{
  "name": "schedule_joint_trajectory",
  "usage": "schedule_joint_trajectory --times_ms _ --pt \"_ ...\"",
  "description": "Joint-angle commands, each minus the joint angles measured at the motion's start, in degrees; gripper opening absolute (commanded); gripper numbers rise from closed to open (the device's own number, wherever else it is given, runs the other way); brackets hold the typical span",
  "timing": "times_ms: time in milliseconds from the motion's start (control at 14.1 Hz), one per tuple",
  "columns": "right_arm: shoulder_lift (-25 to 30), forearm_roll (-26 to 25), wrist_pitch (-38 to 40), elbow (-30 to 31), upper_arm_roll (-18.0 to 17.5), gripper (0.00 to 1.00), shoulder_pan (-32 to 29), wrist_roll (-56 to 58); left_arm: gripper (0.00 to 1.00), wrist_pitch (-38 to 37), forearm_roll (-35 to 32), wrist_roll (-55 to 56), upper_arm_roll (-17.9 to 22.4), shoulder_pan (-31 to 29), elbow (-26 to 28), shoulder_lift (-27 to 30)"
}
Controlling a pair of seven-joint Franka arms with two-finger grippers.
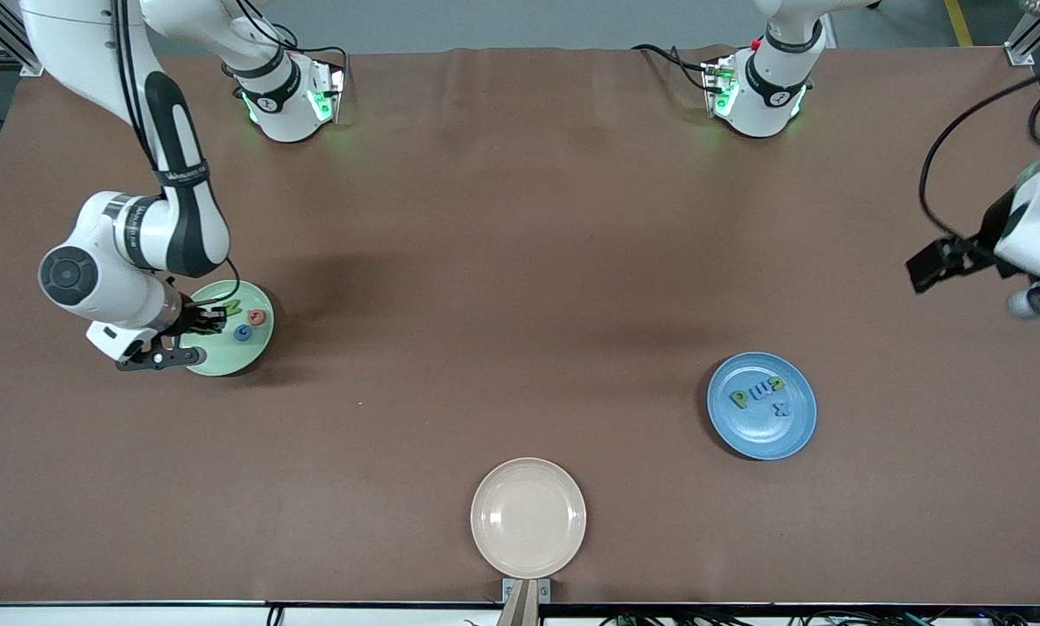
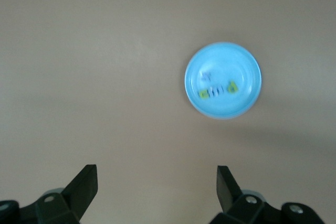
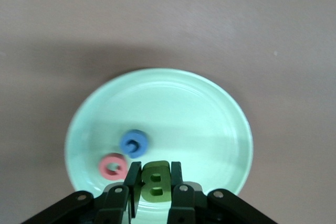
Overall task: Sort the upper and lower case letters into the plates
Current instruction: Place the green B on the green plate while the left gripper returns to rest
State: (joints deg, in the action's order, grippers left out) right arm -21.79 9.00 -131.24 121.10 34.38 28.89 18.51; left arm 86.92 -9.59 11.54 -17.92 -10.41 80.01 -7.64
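Note:
My right gripper (image 1: 224, 311) is shut on the green B (image 3: 155, 182) low over the pale mint plate (image 1: 224, 361), near its rim. I cannot tell if the B touches the plate. The B also shows in the front view (image 1: 233, 305). The blue G (image 3: 134, 143) and the red round letter (image 3: 113, 167) lie in the mint plate (image 3: 157, 74). The blue plate (image 1: 761, 435) holds the green p (image 1: 739, 398), green a, and blue m and x (image 1: 781, 409). My left gripper (image 2: 156, 182) is open and empty, high over bare table, moving. The green N is hidden.
An empty cream-beige plate (image 1: 528, 518) sits at the table's edge nearest the front camera. The blue plate (image 2: 223, 51) shows far below in the left wrist view. Brown table surface lies between the plates.

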Motion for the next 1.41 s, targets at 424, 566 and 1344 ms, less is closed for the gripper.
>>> schedule_joint_trajectory --times_ms 424,566,1344 --pt "-7.38 11.12 -2.71 -1.39 -1.16 0.14 -3.23 10.67 1.0 -3.51 8.8 -8.99 18.8 13.14 6.13 9.31" --pt "-8.0 12.26 -2.71 -1.66 -1.77 0.14 -3.32 10.67 1.0 -3.51 8.88 -8.55 18.54 13.05 6.13 9.57" --pt "-2.75 12.88 11.04 -6.56 -1.33 0.94 1.58 -0.26 1.0 -2.81 8.97 -8.55 16.87 13.14 5.33 9.31"
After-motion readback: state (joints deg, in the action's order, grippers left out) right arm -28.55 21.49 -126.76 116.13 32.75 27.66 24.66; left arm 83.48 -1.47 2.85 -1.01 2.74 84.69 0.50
